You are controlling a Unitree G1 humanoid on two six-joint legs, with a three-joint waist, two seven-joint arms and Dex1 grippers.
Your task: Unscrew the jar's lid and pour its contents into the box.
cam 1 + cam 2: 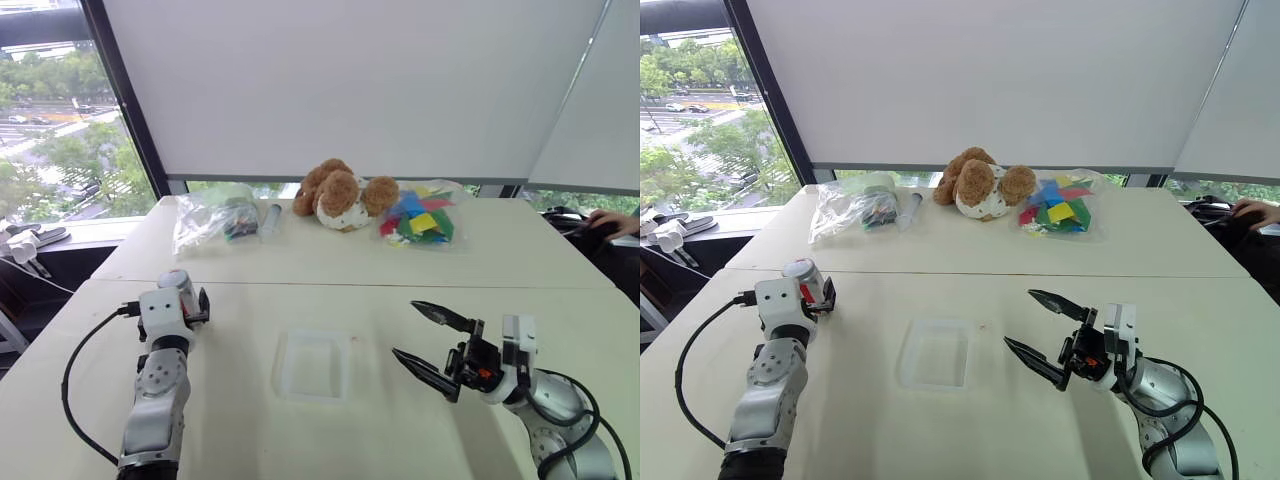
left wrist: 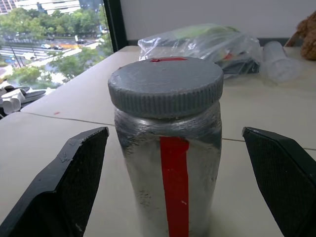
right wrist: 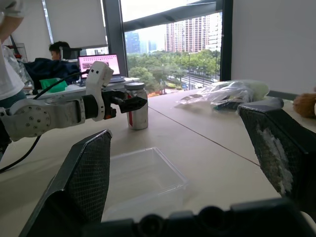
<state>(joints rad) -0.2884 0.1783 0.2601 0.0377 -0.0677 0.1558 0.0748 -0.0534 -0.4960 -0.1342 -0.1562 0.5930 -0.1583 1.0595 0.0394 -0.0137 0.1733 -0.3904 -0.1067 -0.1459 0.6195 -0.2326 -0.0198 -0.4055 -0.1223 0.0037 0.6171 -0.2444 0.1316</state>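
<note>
The jar (image 2: 140, 168), silvery with a red vertical stripe, stands upright on the table at the left, and its grey ribbed lid (image 2: 165, 86) is screwed on. My left gripper (image 2: 173, 131) is open, one black finger on each side of the jar and a gap to both. The contents are hidden inside the jar. The box (image 1: 313, 365), a shallow clear tray, lies at the table's middle with nothing visible in it. Right of the box, my right gripper (image 1: 405, 328) hovers open, holding nothing and pointing towards the left. The right wrist view also shows the jar (image 3: 137, 113) and box (image 3: 143, 180).
At the far side of the table lie a clear plastic bag (image 1: 212, 218), a slim grey tube (image 1: 270, 220), a brown teddy bear (image 1: 338, 195) and a bag of coloured pieces (image 1: 420, 215). A person's hand (image 1: 615, 222) rests at the far right edge.
</note>
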